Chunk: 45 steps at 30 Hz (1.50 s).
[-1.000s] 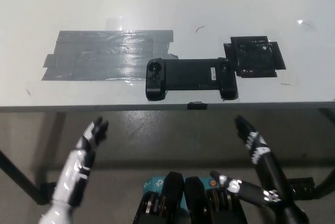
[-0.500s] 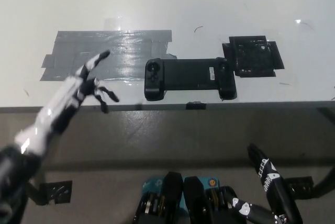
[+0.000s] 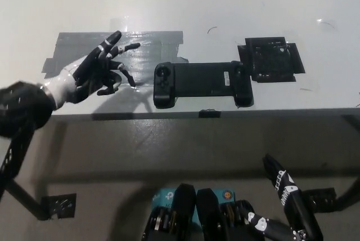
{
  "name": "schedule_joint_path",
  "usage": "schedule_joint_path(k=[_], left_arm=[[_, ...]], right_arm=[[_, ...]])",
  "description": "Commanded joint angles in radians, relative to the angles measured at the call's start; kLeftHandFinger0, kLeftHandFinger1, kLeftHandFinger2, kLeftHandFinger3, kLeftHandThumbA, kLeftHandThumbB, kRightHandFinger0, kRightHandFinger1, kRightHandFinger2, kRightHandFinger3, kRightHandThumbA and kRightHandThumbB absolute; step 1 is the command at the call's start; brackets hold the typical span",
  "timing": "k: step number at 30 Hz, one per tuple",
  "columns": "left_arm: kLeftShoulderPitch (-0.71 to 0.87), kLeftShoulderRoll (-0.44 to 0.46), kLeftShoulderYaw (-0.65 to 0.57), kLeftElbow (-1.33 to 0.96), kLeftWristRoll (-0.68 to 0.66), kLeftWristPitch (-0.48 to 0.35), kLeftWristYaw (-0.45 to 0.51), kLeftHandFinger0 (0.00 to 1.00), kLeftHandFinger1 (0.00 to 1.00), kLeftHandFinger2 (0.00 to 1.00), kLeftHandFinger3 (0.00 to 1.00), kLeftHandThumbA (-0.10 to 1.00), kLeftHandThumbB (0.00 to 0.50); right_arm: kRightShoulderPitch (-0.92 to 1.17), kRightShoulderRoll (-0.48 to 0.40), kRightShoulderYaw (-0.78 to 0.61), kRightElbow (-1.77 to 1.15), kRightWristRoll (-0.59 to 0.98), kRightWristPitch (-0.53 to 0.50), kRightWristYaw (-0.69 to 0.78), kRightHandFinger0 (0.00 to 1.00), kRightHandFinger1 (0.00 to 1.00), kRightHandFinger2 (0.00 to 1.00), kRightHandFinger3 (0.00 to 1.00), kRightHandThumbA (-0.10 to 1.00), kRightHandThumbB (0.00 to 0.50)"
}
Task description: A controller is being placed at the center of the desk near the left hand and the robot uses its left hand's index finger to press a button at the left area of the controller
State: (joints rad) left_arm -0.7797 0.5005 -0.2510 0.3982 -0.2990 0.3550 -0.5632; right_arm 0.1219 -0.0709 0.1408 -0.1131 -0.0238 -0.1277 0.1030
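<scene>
A: Where is the controller (image 3: pixel 201 83)?

B: Flat on the surface (image 3: pixel 169 4), close to its near edge and about the middle, with a grey tape patch (image 3: pixel 118 55) to its left and a black taped square (image 3: pixel 271 59) just right of it.

A: Has the button been pressed?

B: Not yet, I'd say. The left robot hand (image 3: pixel 100 72) hovers over the tape patch, left of the controller, fingers spread and holding nothing, one finger pointing toward the controller but apart from it. What remains is reaching the round control (image 3: pixel 163 72) on the left grip and pushing it.

A: And the right robot hand (image 3: pixel 279 180)?

B: Low, below the near edge, on the right; it seems to hold nothing, fingers extended.
</scene>
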Motion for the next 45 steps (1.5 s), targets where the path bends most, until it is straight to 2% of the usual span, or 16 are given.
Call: schedule_joint_path(k=[1, 4, 5, 8, 11, 12, 15, 17, 21, 25, 27, 32, 36, 38, 39, 45], left_arm=[[-0.208, 0.096, -0.124, 0.167, -0.115, 0.115, -0.341, 0.0, 0.09, 0.42, 1.0, 1.0, 0.428], [-0.212, 0.093, -0.147, 0.162, -0.086, 0.115, -0.335, 0.01, 0.17, 0.49, 1.0, 1.0, 0.408], [-0.211, 0.092, -0.158, 0.161, -0.079, 0.115, -0.334, 0.05, 0.16, 0.46, 1.0, 1.0, 0.406], [-0.207, 0.089, -0.186, 0.154, -0.079, 0.115, -0.324, 0.01, 0.1, 0.38, 1.0, 1.0, 0.396], [-0.202, 0.091, -0.207, 0.13, -0.073, 0.115, -0.307, 0.0, 0.09, 0.36, 1.0, 1.0, 0.393], [-0.204, 0.086, -0.217, 0.131, -0.068, 0.115, -0.309, 0.0, 0.14, 0.42, 1.0, 1.0, 0.389], [-0.211, 0.078, -0.237, 0.129, -0.043, 0.115, -0.319, 0.02, 0.23, 0.5, 1.0, 1.0, 0.392], [-0.214, 0.079, -0.248, 0.133, -0.046, 0.115, -0.326, 0.0, 0.23, 0.5, 1.0, 1.0, 0.387], [-0.219, 0.075, -0.274, 0.133, -0.054, 0.115, -0.311, 0.0, 0.16, 0.46, 1.0, 1.0, 0.387], [-0.23, 0.067, -0.291, 0.133, -0.03, 0.115, -0.304, 0.01, 0.22, 0.51, 1.0, 1.0, 0.396], [-0.24, 0.065, -0.297, 0.132, -0.022, 0.115, -0.304, 0.01, 0.22, 0.5, 1.0, 1.0, 0.389], [-0.258, 0.05, -0.3, 0.144, -0.005, 0.115, -0.314, 0.0, 0.19, 0.48, 1.0, 1.0, 0.404], [-0.25, 0.044, -0.288, 0.134, 0.007, 0.115, -0.307, 0.0, 0.14, 0.41, 1.0, 1.0, 0.416], [-0.256, 0.036, -0.277, 0.151, 0.015, 0.115, -0.312, 0.0, 0.04, 0.29, 1.0, 1.0, 0.431], [-0.259, 0.034, -0.276, 0.161, 0.002, 0.115, -0.308, 0.0, 0.02, 0.27, 1.0, 1.0, 0.43], [-0.283, 0.021, -0.273, 0.197, 0.033, 0.115, -0.304, 0.0, 0.0, 0.28, 1.0, 1.0, 0.446]], right_arm=[[-0.038, 0.0, 0.009, -0.013, -0.003, -0.02, 0.018, 1.0, 1.0, 1.0, 1.0, 0.83, 0.225], [-0.049, 0.0, 0.013, -0.011, -0.01, -0.014, 0.018, 1.0, 1.0, 1.0, 1.0, 0.82, 0.237], [-0.049, 0.0, 0.012, -0.013, -0.012, -0.01, 0.017, 1.0, 1.0, 1.0, 1.0, 0.82, 0.244], [-0.052, -0.003, 0.009, -0.013, -0.009, -0.003, 0.017, 1.0, 1.0, 1.0, 1.0, 0.82, 0.247], [-0.061, -0.005, 0.009, -0.008, -0.007, -0.007, 0.021, 1.0, 1.0, 1.0, 1.0, 0.82, 0.242], [-0.064, -0.007, 0.011, -0.004, -0.013, -0.013, 0.021, 1.0, 1.0, 1.0, 1.0, 0.82, 0.239], [-0.069, -0.004, 0.014, -0.007, -0.017, -0.01, 0.02, 1.0, 1.0, 1.0, 1.0, 0.81, 0.236], [-0.076, -0.002, 0.016, -0.007, -0.018, -0.006, 0.021, 1.0, 1.0, 1.0, 1.0, 0.81, 0.241], [-0.084, -0.002, 0.012, -0.004, -0.017, -0.005, 0.018, 1.0, 1.0, 1.0, 1.0, 0.8, 0.24], [-0.085, -0.004, 0.012, -0.003, -0.02, -0.005, 0.019, 1.0, 1.0, 1.0, 1.0, 0.79, 0.23], [-0.088, -0.001, 0.012, 0.003, -0.025, -0.013, 0.016, 1.0, 1.0, 1.0, 1.0, 0.78, 0.229], [-0.088, 0.003, 0.013, -0.002, -0.024, -0.002, 0.016, 1.0, 1.0, 1.0, 1.0, 0.76, 0.23], [-0.088, 0.003, 0.016, 0.003, -0.027, -0.005, 0.017, 1.0, 1.0, 1.0, 1.0, 0.71, 0.217], [-0.088, 0.002, 0.019, 0.002, -0.03, -0.008, 0.019, 1.0, 1.0, 1.0, 1.0, 0.69, 0.207], [-0.088, 0.001, 0.019, -0.001, -0.031, -0.006, 0.019, 1.0, 1.0, 1.0, 1.0, 0.69, 0.208], [-0.085, -0.001, 0.017, -0.011, -0.03, 0.003, 0.019, 1.0, 1.0, 1.0, 1.0, 0.68, 0.207]])
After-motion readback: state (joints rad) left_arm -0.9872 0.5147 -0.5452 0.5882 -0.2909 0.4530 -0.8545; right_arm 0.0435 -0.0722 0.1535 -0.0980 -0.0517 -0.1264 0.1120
